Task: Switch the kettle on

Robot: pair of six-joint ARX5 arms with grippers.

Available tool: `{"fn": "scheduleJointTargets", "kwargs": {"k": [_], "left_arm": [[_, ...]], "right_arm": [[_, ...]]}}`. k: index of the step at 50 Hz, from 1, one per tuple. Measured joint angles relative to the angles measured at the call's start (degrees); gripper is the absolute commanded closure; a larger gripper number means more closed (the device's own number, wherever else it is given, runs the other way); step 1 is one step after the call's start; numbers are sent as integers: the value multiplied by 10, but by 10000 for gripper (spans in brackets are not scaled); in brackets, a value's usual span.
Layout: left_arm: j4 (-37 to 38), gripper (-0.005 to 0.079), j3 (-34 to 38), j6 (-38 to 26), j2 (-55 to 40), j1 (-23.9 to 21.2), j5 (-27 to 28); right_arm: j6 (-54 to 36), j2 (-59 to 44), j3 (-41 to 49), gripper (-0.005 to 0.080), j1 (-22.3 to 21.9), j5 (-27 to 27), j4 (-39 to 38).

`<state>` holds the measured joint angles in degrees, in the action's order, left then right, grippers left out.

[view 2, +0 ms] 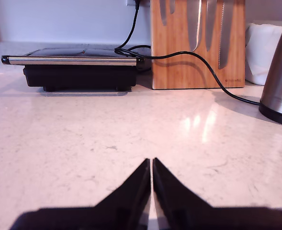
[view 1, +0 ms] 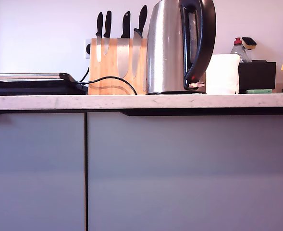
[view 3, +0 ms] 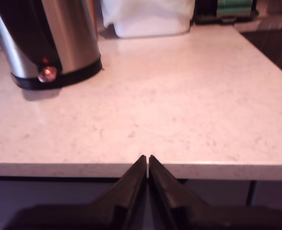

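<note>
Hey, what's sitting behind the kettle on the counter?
Behind the kettle stand a wooden knife block and a white container. The kettle covers part of each, so whatever lies directly behind its body cannot be seen.

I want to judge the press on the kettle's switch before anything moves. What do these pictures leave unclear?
- The kettle: its top is cut off by the frame in all three views.
- The switch: blurred in the second wrist view, small in the exterior view, so its on or off position is unreadable.
- My first gripper and my second gripper: absent from the exterior view, so their places relative to the handle are uncertain.
</note>
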<state>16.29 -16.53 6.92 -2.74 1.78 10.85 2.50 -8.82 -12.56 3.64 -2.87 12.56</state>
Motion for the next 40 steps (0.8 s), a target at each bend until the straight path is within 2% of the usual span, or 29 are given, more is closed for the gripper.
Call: {"fn": "scheduleJointTargets", "kwargs": {"k": [8,12,28,40], "left_arm": [[36,761,0,13,29,0,4],[46,761,0,31,29,0,13],[130,761,0,33,29,0,14],[210,761,0,33,29,0,14]], "right_arm": [[3,48,15,763,10,0,63],[7,50,21,763,10,-3,100],[6,49,22,763,10,-6,201],[6,49,22,763,10,-6,221]]}}
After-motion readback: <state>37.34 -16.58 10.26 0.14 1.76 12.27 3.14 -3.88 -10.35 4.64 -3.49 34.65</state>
